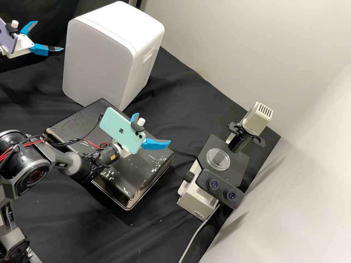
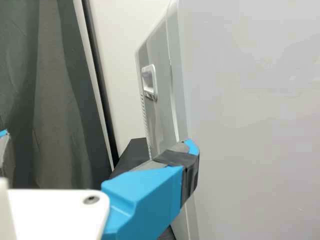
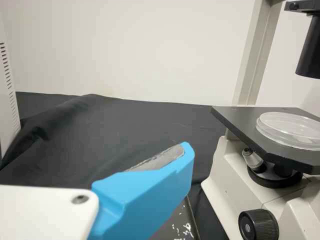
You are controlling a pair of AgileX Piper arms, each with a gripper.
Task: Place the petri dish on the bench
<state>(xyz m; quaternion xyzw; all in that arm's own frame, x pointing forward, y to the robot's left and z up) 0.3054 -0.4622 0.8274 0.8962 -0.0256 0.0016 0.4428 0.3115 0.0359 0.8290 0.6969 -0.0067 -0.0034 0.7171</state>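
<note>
A clear round petri dish (image 1: 218, 159) lies on the black stage of the microscope (image 1: 204, 199) at the right of the bench. In the right wrist view the petri dish (image 3: 290, 127) rests flat on that stage, with one of my blue fingers (image 3: 150, 185) in front of it and well short of it. My right gripper (image 1: 153, 129) hovers open over the black tray (image 1: 146, 182), left of the microscope, holding nothing. My left gripper (image 1: 49, 35) is open and empty at the far left back, beside the white box.
A tall white box (image 1: 109, 51) stands at the back left; the left wrist view shows the white box (image 2: 250, 100) close against one fingertip (image 2: 185, 155). Black cloth (image 1: 182, 102) covers the bench between box and microscope. A pale wall runs along the right.
</note>
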